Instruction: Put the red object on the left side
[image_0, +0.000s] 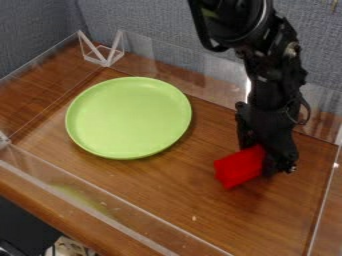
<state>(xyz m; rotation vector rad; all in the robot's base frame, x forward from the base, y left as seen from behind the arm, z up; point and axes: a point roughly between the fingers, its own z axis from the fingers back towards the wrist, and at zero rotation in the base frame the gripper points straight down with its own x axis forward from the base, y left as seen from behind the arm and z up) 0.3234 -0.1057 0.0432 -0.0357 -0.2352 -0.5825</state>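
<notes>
Matte red object (242, 167), blocky, near the wooden tabletop's (160, 190) right edge, clasped by the black gripper (267, 160). Smooth, round lime-green plate (128, 117) toward the left edge, empty.

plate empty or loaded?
Empty: the lime-green plate shows only bare surface; the red block sits off it on the wooden table.

Black jointed arm (261, 60), bulky rounded upper housing, thin cables beside its wrist
</notes>
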